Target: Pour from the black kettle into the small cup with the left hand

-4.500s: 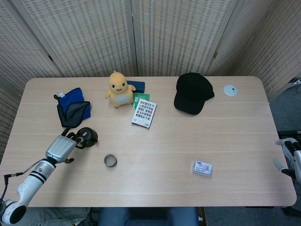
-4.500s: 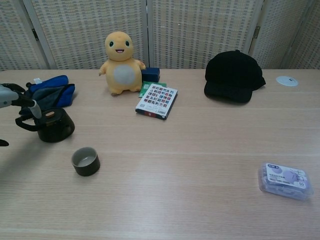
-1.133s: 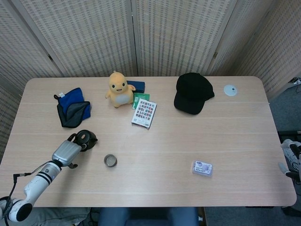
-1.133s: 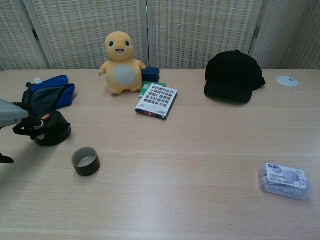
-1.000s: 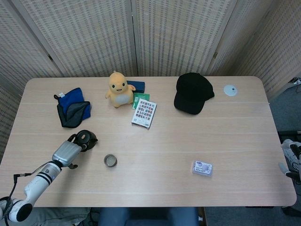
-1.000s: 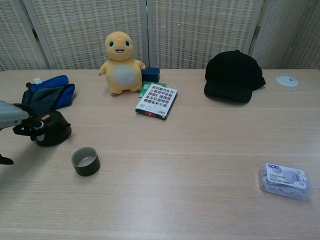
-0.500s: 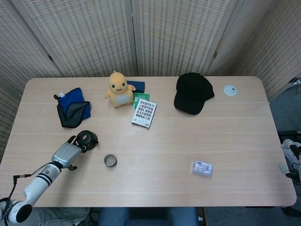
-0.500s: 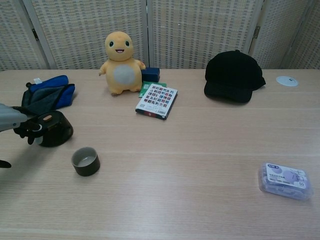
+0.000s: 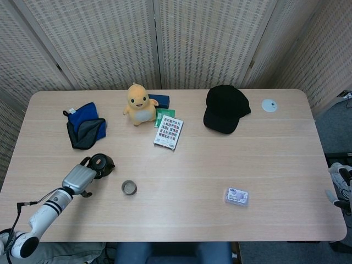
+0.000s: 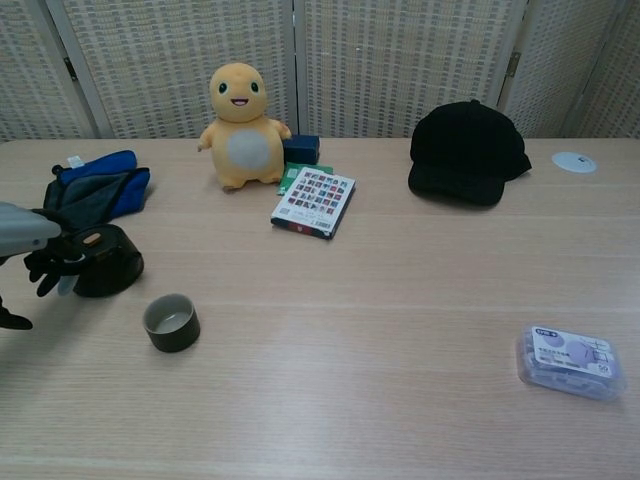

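Black kettle (image 10: 108, 262) beside low, outstretched left hand (image 9: 78, 179), fingers touching handle.

Lab-like test space; woven screens (image 9: 165, 38) enclose a prop-strewn table (image 9: 264, 159).

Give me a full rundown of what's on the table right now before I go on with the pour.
Round black kettle: one, black, front left, upright.
Small round cup: one, dark grey, front left, right of kettle.
Folded blue and grey cloth: one, far left.
Plush toy: one, yellow, back centre-left.
Small box: one, dark blue, behind toy.
Patterned booklet: one, on green card.
Cap: one, black, back right.
Flat disc: one, white, far right.
Clear plastic case: one, front right.
Left hand: at kettle's handle side.
Right hand: off table's right edge.
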Action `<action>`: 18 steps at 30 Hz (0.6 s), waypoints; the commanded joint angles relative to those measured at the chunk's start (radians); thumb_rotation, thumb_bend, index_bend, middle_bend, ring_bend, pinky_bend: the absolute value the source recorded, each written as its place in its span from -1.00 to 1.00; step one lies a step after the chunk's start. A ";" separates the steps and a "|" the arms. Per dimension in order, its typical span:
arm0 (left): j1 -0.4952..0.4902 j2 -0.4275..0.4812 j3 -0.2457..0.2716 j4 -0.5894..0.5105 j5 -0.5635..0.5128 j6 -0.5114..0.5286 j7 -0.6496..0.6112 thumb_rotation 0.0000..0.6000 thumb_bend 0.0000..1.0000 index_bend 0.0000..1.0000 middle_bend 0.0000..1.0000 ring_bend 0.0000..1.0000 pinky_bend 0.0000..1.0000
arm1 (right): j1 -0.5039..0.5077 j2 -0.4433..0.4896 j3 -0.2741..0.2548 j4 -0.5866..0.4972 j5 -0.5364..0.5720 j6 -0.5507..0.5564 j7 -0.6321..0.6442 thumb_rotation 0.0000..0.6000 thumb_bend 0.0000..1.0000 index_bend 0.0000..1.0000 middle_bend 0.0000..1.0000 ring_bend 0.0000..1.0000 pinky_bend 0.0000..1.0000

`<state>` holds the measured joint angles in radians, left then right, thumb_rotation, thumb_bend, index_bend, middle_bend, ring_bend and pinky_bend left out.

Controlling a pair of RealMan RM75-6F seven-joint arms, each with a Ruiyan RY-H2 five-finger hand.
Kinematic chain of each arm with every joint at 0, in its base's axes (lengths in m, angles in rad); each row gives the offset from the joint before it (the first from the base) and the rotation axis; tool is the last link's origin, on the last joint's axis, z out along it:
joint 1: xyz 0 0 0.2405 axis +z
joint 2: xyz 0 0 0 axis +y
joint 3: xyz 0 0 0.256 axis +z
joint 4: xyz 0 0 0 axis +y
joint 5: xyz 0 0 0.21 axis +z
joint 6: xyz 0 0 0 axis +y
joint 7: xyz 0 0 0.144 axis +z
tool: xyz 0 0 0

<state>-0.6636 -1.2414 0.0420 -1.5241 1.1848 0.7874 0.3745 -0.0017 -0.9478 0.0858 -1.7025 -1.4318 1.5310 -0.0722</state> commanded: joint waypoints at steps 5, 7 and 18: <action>-0.010 -0.006 -0.008 0.009 -0.001 -0.008 -0.008 1.00 -0.61 0.13 0.26 0.12 -1.00 | 0.004 -0.003 0.003 0.003 0.004 -0.006 0.000 1.00 -0.66 -0.24 -0.23 -0.37 -0.23; -0.013 -0.009 -0.012 0.012 0.002 -0.009 -0.012 1.00 -0.62 0.19 0.33 0.19 -1.00 | 0.005 -0.004 0.003 0.005 0.006 -0.007 0.000 1.00 -0.66 -0.24 -0.23 -0.37 -0.23; -0.024 -0.018 -0.038 0.029 0.015 -0.018 -0.086 0.24 -0.85 0.41 0.53 0.37 -1.00 | 0.003 -0.006 0.005 0.008 0.013 -0.006 0.001 1.00 -0.66 -0.24 -0.23 -0.37 -0.23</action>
<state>-0.6859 -1.2603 0.0094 -1.4968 1.1979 0.7727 0.3024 0.0013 -0.9535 0.0910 -1.6943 -1.4186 1.5250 -0.0713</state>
